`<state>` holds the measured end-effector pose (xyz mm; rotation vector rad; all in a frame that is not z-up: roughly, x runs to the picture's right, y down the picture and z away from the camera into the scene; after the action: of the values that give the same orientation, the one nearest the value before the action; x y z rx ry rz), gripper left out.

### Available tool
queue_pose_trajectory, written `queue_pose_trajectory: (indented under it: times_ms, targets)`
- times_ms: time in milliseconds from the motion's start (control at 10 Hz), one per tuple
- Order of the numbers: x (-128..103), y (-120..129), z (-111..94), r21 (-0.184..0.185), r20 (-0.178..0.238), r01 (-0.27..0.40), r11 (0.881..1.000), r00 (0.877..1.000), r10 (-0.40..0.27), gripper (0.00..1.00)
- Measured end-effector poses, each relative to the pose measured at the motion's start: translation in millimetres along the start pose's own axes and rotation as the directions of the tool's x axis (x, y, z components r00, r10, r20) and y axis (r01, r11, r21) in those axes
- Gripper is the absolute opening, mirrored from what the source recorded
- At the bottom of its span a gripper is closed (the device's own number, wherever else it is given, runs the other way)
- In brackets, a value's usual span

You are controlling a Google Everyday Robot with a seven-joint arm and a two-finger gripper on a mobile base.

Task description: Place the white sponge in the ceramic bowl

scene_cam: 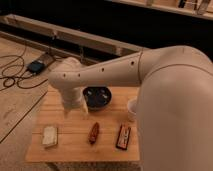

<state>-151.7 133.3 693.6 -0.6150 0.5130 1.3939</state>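
- Camera view: the white two-finger gripper (pixel 76 107) hangs at the end of the white arm, well above the left rear part of the light wooden bench (pixel 75 148), just left of the bowl.
- Jaw state: part open.
- Nothing can be seen held in the gripper.
- The round, glossy dark blue-black ceramic bowl (pixel 99 97) stands at the middle of the rear edge, just beside the gripper; whether they touch cannot be told.
- The small off-white, flat rectangular sponge (pixel 50 136) lies flat near the front-left corner, well apart from the bowl and from the gripper.
- A reddish-brown oblong item (pixel 93 133) lies near the middle of the front edge, to the right of the sponge.
- A dark flat rectangular packet with red markings (pixel 123 137) lies further right along the front edge.
- A white translucent cup (pixel 132 109) stands toward the right edge, partly hidden behind the arm.
- On the floor beyond the left rear corner lie dark cables (pixel 15 75) and a small blue device (pixel 36 66).
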Motion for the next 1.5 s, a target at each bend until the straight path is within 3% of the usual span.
queue_pose_trajectory:
  times_ms: [400,700,1100,1500]
  targets:
    - [26.3,84.0,17.9,-0.044,0.055,0.095,0.994,0.994,-0.093,0.65]
    - [34.5,130.6,38.8,-0.068,0.091,0.171,0.983,0.982,-0.164,0.65]
    - [33.6,169.1,79.8,-0.049,0.105,0.267,0.962,0.96,-0.261,0.65]
    - [21.8,183.5,113.7,-0.012,0.085,0.297,0.955,0.952,-0.295,0.65]
